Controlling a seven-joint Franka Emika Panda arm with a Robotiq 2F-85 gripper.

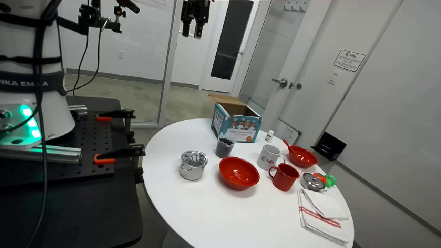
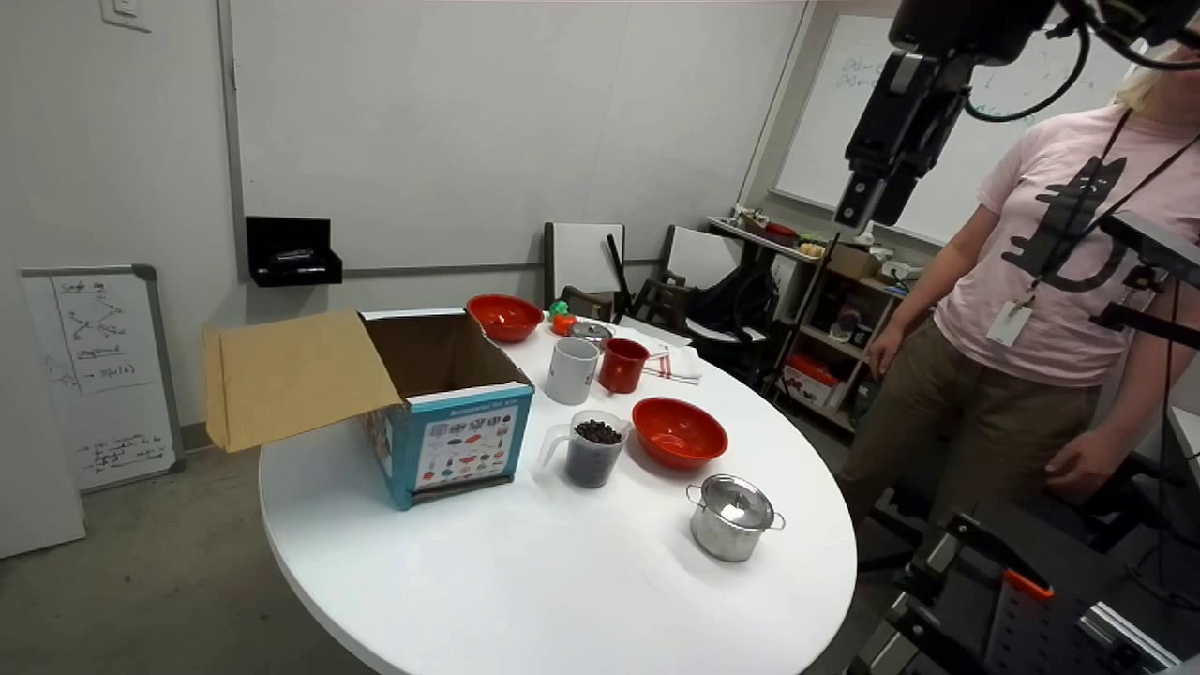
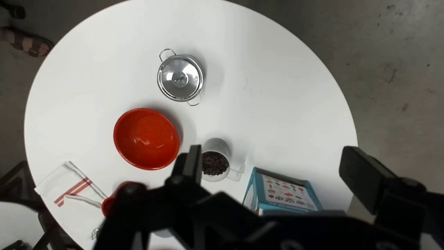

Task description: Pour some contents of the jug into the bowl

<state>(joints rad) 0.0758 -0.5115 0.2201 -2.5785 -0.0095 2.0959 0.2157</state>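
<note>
We find the pincer [image 3: 272, 154] high above the table [image 2: 562, 591], its jaws spread wide and nothing between them. Of the task's things, the jug [image 2: 592, 464] comes nearest: upright on the table, part-filled with small dark pieces [image 2: 598, 432], its handle [image 3: 237, 174] turned toward the printed box [image 2: 473, 450] and away from the bowl [image 2: 680, 431], which sits near it, apart. We judge the step in hand to be the approach to the jug. We advise centring first, since one finger [image 3: 193, 163] overlaps the jug's edge in the wrist view, then descending with the jaws astride the body or the handle, well off the box. The lift should be kept level, loose pieces being apt to slide; the pour should be made low over the bowl, tipped gradually and halted at a part measure. As to obscured items, we record: the arm [image 1: 20, 44] behind the pincer, cut off in both exterior views; the jug's flank behind that finger; the floor of the box, which no view shows; the white cup [image 1: 265, 156] and much of the red mug [image 1: 286, 176], largely masked by the pincer's own body in the wrist view; and, farthest, the bystander [image 2: 1059, 234], whose head is mostly cut off in an exterior view. The dark pieces' kind we cannot confirm.
</note>
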